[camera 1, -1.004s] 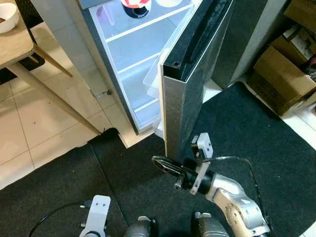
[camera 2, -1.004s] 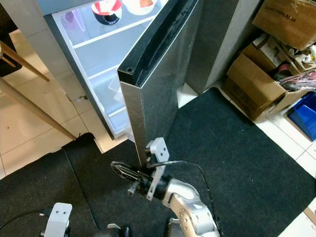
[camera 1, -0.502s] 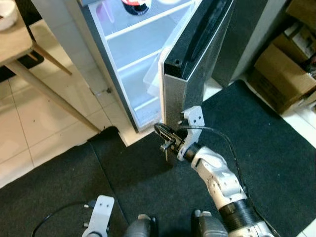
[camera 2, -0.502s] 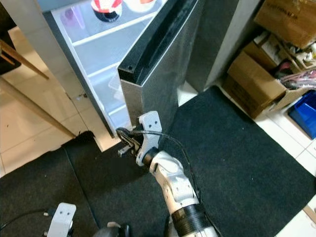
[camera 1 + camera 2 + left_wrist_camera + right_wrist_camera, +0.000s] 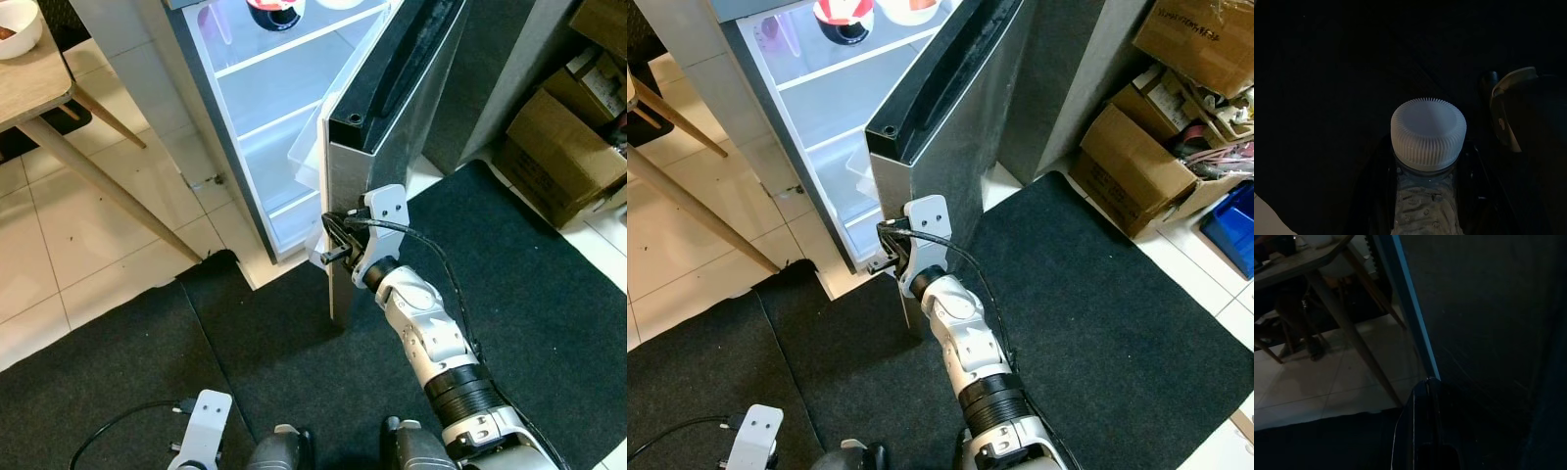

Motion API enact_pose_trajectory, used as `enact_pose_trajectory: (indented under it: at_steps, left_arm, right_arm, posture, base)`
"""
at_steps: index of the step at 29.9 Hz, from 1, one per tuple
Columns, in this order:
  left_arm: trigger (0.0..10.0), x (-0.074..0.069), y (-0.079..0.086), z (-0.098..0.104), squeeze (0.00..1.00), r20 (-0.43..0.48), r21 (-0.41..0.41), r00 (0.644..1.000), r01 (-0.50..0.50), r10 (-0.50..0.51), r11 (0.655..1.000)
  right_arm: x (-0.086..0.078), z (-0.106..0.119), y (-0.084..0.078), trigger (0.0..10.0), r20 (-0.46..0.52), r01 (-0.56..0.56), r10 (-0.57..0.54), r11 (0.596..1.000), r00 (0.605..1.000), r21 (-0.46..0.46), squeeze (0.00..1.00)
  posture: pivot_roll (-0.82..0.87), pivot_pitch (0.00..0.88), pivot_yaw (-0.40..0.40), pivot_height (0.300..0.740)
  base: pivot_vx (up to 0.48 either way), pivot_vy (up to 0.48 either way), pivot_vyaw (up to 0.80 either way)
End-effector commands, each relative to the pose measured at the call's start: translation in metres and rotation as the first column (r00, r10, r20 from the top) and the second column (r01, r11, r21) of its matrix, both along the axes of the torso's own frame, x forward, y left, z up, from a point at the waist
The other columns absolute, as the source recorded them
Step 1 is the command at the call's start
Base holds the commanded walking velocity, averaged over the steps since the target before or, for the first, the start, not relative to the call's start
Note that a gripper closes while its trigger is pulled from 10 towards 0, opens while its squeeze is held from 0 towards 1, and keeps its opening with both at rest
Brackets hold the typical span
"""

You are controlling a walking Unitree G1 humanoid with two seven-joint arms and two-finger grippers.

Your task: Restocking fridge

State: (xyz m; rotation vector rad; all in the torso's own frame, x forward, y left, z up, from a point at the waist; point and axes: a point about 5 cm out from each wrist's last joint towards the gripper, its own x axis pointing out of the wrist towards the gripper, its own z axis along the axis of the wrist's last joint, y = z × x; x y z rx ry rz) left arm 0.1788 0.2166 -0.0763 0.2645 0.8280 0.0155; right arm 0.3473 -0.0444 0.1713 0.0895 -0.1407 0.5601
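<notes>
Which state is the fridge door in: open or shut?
Open. The fridge door swings out from the cabinet, exposing lit white shelves inside, and the right pincer is at the door's free edge.

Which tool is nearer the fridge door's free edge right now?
Right. The right tool is against the fridge door at its free edge. The left tool hangs low by the robot's body, holding a bottle.

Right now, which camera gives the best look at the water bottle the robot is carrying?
The left wrist view: the bottle sits close up between the left tool's black fingers, its ribbed white cap facing the lens, though the picture is dark. The eye views show the left arm's wrist mount low over the black mat, not the bottle.
</notes>
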Motion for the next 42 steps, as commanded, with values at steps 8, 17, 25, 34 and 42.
enact_pose_trajectory:
  at_steps: [8,17,25,34,42]
  left_arm:
    - [10.0,-0.016,-0.005,-0.009,0.0,-0.062,-0.002,0.998,0.006,-0.006,1.0]
    - [10.0,-0.018,-0.004,-0.01,0.0,-0.069,0.004,0.998,0.013,-0.013,1.0]
    - [10.0,-0.017,-0.005,-0.009,0.0,-0.066,0.004,0.998,0.016,-0.016,1.0]
    - [10.0,-0.018,-0.005,-0.01,0.0,-0.069,0.005,0.997,0.017,-0.017,1.0]
    - [10.0,-0.018,-0.005,-0.01,0.0,-0.069,0.005,0.997,0.02,-0.019,1.0]
  right_arm:
    - [0.014,0.007,-0.032,10.0,0.078,0.246,-0.241,0.967,0.967,-0.066,0.0]
    - [0.007,0.002,-0.03,10.0,0.069,0.21,-0.208,0.977,0.976,-0.024,0.0]
    - [-0.002,0.008,-0.006,10.0,0.096,0.025,-0.023,1.0,0.995,-0.015,0.0]
    - [0.002,0.008,-0.013,10.0,0.118,0.106,-0.097,0.992,0.988,-0.07,0.0]
    - [0.012,0.009,-0.04,10.0,0.131,0.287,-0.273,0.953,0.953,-0.098,0.0]
  posture:
    - [-0.11,0.33,0.061,0.74]
    - [-0.11,0.331,0.066,0.74]
    - [-0.11,0.331,0.066,0.74]
    - [-0.11,0.325,0.061,0.74]
    - [-0.11,0.32,0.057,0.74]
  base:
    - [0.0,0.0,0.0]
    - [0.0,0.0,0.0]
    - [0.0,0.0,0.0]
    - [0.0,0.0,0.0]
    - [0.0,0.0,0.0]
